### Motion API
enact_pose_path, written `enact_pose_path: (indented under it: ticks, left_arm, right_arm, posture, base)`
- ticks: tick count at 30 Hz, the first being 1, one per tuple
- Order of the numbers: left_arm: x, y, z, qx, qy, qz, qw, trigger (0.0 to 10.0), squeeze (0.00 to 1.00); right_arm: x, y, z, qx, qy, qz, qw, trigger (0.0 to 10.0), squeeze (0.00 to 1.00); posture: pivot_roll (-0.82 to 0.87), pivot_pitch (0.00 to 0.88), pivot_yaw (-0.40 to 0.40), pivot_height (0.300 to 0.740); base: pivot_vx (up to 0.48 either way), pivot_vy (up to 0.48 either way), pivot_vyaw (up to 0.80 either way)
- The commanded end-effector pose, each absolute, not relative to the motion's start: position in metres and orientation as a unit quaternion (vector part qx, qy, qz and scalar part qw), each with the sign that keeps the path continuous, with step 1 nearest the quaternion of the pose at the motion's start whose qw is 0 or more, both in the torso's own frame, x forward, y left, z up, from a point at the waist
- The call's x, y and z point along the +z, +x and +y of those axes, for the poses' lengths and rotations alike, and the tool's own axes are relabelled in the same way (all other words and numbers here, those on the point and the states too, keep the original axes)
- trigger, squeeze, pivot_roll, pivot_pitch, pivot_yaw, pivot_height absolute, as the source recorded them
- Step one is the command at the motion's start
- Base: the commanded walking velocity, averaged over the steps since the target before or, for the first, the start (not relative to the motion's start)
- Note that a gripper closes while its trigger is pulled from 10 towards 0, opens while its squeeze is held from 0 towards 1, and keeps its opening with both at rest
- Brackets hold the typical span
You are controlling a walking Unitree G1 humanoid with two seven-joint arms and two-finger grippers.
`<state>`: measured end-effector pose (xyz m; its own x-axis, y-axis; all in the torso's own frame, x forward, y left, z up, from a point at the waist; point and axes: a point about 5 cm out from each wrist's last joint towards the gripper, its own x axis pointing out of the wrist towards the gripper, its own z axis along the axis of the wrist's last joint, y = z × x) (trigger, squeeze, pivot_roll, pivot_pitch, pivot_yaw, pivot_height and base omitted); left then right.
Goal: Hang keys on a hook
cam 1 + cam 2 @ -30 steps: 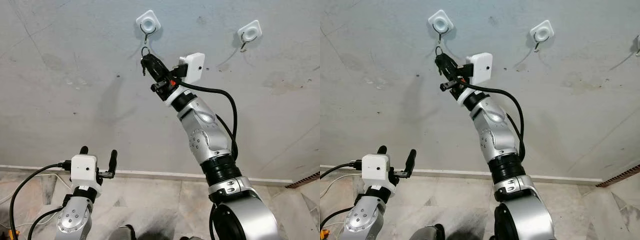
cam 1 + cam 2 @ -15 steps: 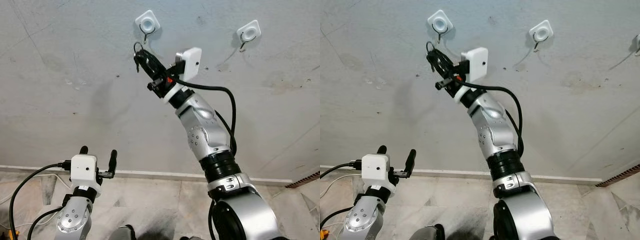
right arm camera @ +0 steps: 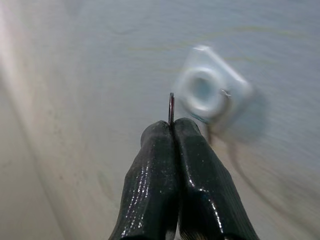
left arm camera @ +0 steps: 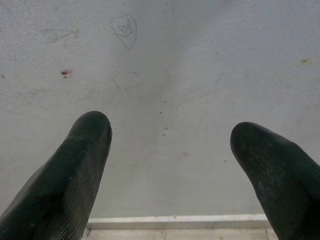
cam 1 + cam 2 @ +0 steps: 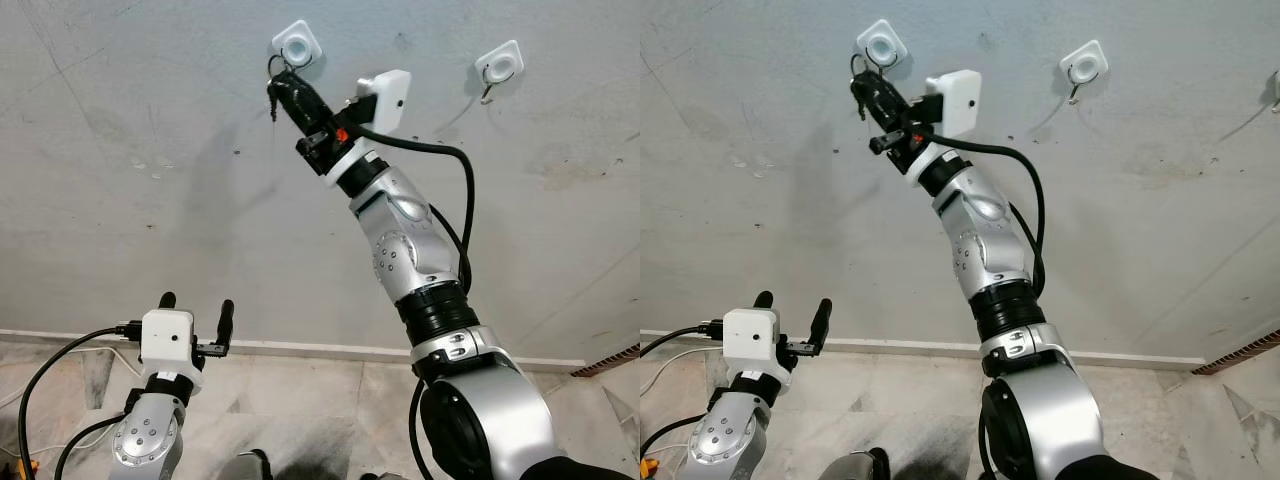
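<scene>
Two white hook plates are fixed high on the grey wall: the left hook [image 5: 296, 46] and another hook [image 5: 498, 64] further right. My right gripper [image 5: 281, 88] reaches up, shut on the keys [image 5: 272, 97], just below and left of the left hook. The thin key ring [image 3: 171, 106] sticks out past the closed fingertips, close beside that hook's plate [image 3: 210, 90]; I cannot tell whether they touch. My left gripper [image 5: 197, 306] stays low near the floor, open, with nothing between its fingers [image 4: 85, 150].
The wall is bare grey plaster with small marks. A third hook [image 5: 1275, 85] sits at the far right edge. A white skirting strip [image 5: 330, 350] runs along the wall's foot above a marble floor [image 5: 300, 410]. Black cables trail from both wrists.
The right gripper first swung left from under the left hook, then rose, bringing the key ring up beside the hook plate. The left arm has not moved.
</scene>
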<state>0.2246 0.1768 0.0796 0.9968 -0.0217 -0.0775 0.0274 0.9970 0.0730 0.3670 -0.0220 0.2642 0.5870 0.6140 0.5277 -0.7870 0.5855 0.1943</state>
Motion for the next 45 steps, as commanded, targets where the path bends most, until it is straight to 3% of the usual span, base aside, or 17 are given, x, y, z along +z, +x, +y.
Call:
enact_pose_path:
  ticks: [1,43,44,45]
  left_arm:
    - [0.077,0.221,0.18,-0.003,0.04,0.045,0.998,10.0,0.0]
    - [0.076,0.22,0.178,-0.007,0.041,0.046,0.998,10.0,0.0]
    - [0.076,0.22,0.178,-0.007,0.041,0.046,0.998,10.0,0.0]
    - [0.076,0.22,0.178,-0.007,0.041,0.046,0.998,10.0,0.0]
  right_arm:
    - [0.267,0.366,-0.012,0.412,0.233,-0.2,0.858,10.0,0.0]
    - [0.228,0.361,0.004,0.408,0.303,-0.096,0.856,10.0,0.0]
    - [0.225,0.359,0.004,0.407,0.304,-0.092,0.857,10.0,0.22]
    - [0.225,0.359,0.004,0.407,0.304,-0.092,0.857,10.0,0.22]
  posture:
    - [0.24,0.18,-0.019,0.74]
    - [0.23,0.181,-0.023,0.74]
    - [0.23,0.181,-0.023,0.74]
    - [0.23,0.181,-0.023,0.74]
  base:
    - [0.0,0.0,0.0]
    - [0.0,0.0,0.0]
    - [0.0,0.0,0.0]
    - [0.0,0.0,0.0]
